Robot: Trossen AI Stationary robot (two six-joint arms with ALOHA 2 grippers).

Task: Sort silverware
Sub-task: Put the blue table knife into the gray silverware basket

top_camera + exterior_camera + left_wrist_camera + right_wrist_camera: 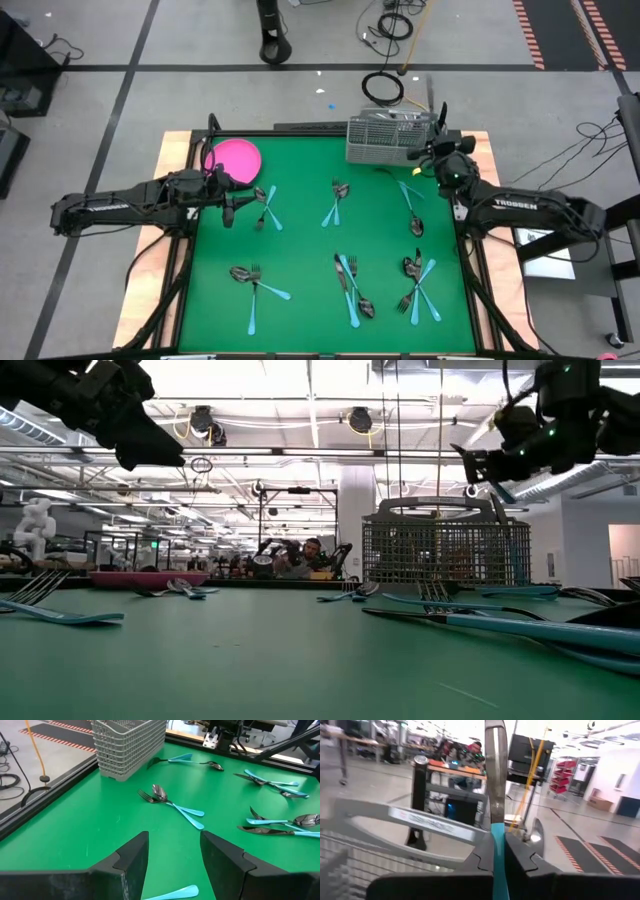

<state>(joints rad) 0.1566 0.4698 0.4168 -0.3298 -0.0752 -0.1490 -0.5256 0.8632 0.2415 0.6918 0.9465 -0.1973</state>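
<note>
Right gripper (498,855) pinching a blue-handled knife (496,790) upright above the caddy (385,138), far right. Best lowered straight into a compartment before release. Left gripper (172,855) part open beside far-left cutlery (266,205).

White "TROSSEN" lettering stands on the left arm (100,208) at nine o'clock and the right arm (525,206) at three o'clock.
</note>
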